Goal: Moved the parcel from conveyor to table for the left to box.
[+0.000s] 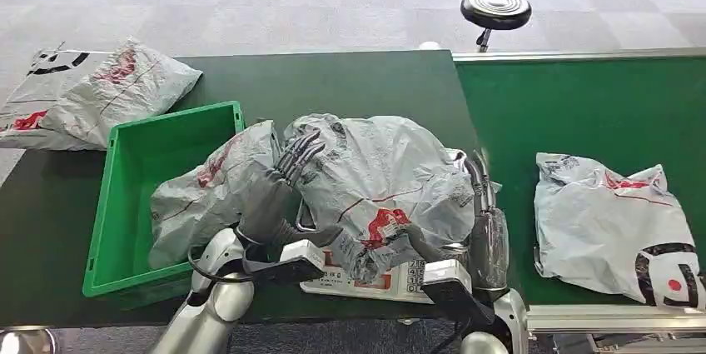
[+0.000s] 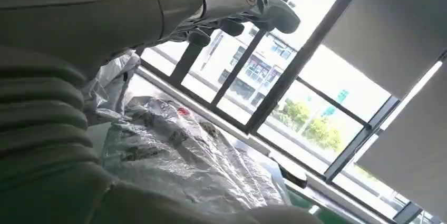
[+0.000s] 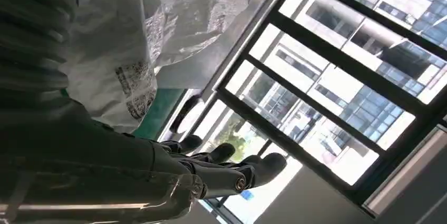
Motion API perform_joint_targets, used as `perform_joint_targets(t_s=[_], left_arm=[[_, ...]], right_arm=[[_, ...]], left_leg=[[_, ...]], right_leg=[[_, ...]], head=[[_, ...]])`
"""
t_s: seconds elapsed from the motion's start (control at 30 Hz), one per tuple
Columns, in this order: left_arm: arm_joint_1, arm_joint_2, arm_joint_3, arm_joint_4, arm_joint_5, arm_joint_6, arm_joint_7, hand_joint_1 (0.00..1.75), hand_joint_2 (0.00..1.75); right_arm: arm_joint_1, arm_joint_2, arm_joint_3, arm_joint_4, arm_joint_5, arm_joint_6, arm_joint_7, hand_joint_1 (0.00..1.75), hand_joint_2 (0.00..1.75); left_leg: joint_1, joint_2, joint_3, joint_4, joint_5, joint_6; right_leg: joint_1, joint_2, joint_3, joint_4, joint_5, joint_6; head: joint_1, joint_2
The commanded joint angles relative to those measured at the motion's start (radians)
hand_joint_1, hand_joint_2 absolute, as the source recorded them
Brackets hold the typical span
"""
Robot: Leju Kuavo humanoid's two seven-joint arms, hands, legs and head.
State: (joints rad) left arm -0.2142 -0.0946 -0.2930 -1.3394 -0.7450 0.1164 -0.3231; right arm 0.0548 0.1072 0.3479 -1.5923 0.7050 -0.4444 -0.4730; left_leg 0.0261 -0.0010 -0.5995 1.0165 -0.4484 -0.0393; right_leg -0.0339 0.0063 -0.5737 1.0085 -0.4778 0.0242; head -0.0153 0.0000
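The big grey crinkly plastic parcel with red marks [image 1: 379, 183] is on the dark green table [image 1: 350, 87] now, just past the edge of the brighter green conveyor belt [image 1: 599, 104], so the move off the belt looks mostly done. The right hand [image 1: 487, 225] is flat against the parcel's right side, fingers straight, and the left hand [image 1: 279, 187] touches its left side with fingers reaching up onto the bag. The parcel sits between both hands. Neither hand looks clenched; they seem to press the bag from two sides more than grab it, and in the wrist views the fingers of each hand [image 2: 248, 2] [image 3: 232, 166] stick out straight with nothing in them. What is left, I think, is for the right hand to let go and for the left hand to put the parcel into the green plastic box [image 1: 133, 196]. But a second grey bag [image 1: 212, 191] already lies over the box's near corner, right beside the left hand, and could get in the way. Another grey bag [image 1: 91, 92] lies at the far left of the table, and one more bag [image 1: 616, 229] waits on the belt. A white scale peeks out under the big parcel. A black round stool [image 1: 495, 8] stands behind the table.
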Motion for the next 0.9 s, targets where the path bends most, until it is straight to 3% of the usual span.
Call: perform_joint_targets(t_s=[0.03, 0.17, 0.3, 0.77, 0.9], left_arm=[[-0.117, 0.046, -0.144, 0.170, -0.081, -0.045, 0.020, 0.00, 1.75], [-0.215, 0.022, -0.253, 0.356, -0.139, -0.109, 0.040, 0.00, 1.75], [-0.315, -0.010, -0.296, 0.571, -0.096, -0.106, -0.015, 0.00, 1.75], [-0.337, -0.021, -0.319, 0.612, -0.079, -0.110, -0.028, 0.00, 1.75], [-0.391, -0.052, -0.390, 0.700, -0.082, -0.175, -0.040, 0.00, 1.75]], right_arm=[[-0.014, -0.032, -0.027, 0.020, -0.022, 0.024, -0.014, 0.00, 1.75], [-0.029, -0.027, -0.018, 0.054, -0.029, 0.027, -0.029, 0.00, 1.75], [-0.012, -0.009, -0.013, 0.044, -0.015, 0.021, -0.027, 0.00, 1.75], [0.001, -0.016, -0.019, 0.022, 0.002, 0.017, -0.014, 0.00, 1.75], [0.043, -0.008, -0.030, -0.025, 0.020, 0.021, 0.002, 0.00, 1.75]], left_leg=[[0.000, -0.003, 0.002, -0.002, 0.001, 0.003], [0.000, -0.007, 0.001, -0.003, 0.003, 0.003], [0.000, -0.005, 0.001, -0.001, 0.002, 0.002], [-0.001, -0.002, 0.001, -0.002, 0.002, 0.003], [0.000, -0.005, -0.001, 0.000, 0.002, 0.003]], right_leg=[[0.001, -0.004, 0.003, -0.003, 0.000, -0.003], [0.001, -0.007, 0.004, -0.003, 0.001, -0.003], [0.000, -0.004, 0.003, -0.002, 0.000, -0.002], [0.000, -0.002, 0.002, -0.002, 0.002, -0.002], [0.000, -0.004, 0.001, -0.001, 0.001, -0.001]], head=[[0.000, 0.000], [0.000, 0.000], [0.000, 0.000], [0.000, 0.000], [0.000, 0.000]])
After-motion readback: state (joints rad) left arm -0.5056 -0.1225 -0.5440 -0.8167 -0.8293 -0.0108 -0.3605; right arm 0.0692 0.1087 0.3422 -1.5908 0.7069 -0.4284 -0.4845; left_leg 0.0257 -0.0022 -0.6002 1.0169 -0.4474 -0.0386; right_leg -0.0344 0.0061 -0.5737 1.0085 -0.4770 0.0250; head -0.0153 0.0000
